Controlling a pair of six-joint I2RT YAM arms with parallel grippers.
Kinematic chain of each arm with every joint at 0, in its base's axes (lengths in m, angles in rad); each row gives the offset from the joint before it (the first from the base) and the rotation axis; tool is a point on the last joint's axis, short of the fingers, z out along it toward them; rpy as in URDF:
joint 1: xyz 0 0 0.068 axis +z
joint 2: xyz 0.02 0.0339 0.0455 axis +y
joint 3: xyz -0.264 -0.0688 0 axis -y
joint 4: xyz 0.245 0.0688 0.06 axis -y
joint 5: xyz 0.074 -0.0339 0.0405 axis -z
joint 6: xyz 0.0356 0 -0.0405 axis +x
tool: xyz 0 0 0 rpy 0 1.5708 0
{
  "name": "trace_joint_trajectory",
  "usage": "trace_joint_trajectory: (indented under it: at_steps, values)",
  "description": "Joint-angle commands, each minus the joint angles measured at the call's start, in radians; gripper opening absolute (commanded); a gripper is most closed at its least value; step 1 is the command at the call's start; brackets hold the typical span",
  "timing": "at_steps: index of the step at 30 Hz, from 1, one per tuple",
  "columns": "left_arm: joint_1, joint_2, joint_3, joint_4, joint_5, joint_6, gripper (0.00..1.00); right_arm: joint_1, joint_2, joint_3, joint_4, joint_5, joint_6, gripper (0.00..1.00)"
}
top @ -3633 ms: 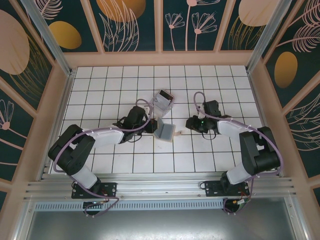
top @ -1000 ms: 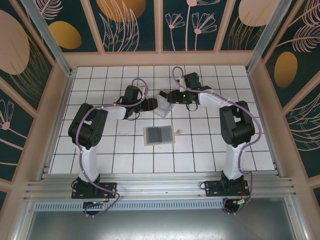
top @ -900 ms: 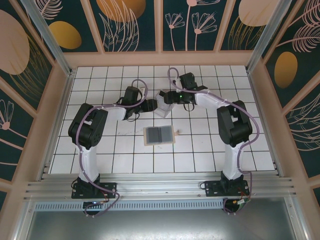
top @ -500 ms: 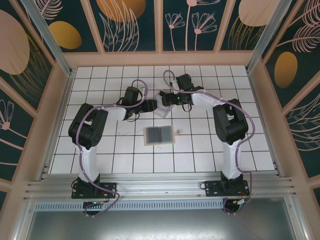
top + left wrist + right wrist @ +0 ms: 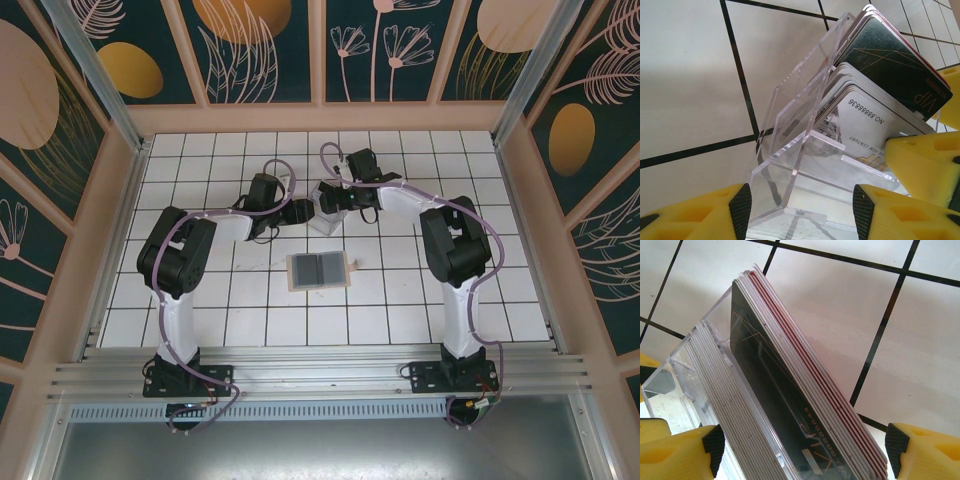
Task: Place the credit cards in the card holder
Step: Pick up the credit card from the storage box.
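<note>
A white tiled table (image 5: 400,300) with dark grid lines sits inside walls of floral panels, and both arms reach away from their bases at the near edge.

Nearest the bases, the tan card holder (image 5: 319,270) lies flat and alone on the tiles, well apart from both grippers. Two grey patches show on its upper face. Whether they are cards I cannot tell.

Farther back, a clear acrylic stand (image 5: 800,115) holds the credit cards (image 5: 875,115) on edge and leaning: a pale stack in front, and a dark card with red-edged ones behind it.

The left gripper (image 5: 800,210) comes in from the left. Its yellow fingers sit against the two sides of the stand's base and appear to pinch it, probably to keep the light stand from sliding or tipping while a card is drawn out.

The right gripper (image 5: 800,450) meets it from the right. Its jaws are spread wide and straddle the card stack, with nothing gripped. In the left wrist view, one of its fingers (image 5: 925,165) touches the edge of the front pale card. This looks like lining up to close on a card.
</note>
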Motion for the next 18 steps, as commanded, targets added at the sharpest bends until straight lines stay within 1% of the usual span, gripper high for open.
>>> trace_joint_trajectory:
  at_steps: [1,12,18]
  values:
    - [-0.004,0.022,0.004,0.023,-0.002,0.009,0.59,0.000,-0.030,0.026,-0.003,0.015,-0.020,0.86]
    - [-0.004,0.021,-0.002,0.027,-0.004,0.006,0.59,0.010,0.020,0.036,-0.022,0.021,-0.029,0.86]
    - [-0.003,0.024,-0.005,0.025,-0.009,0.009,0.58,0.004,0.023,0.033,-0.018,0.079,-0.014,0.85]
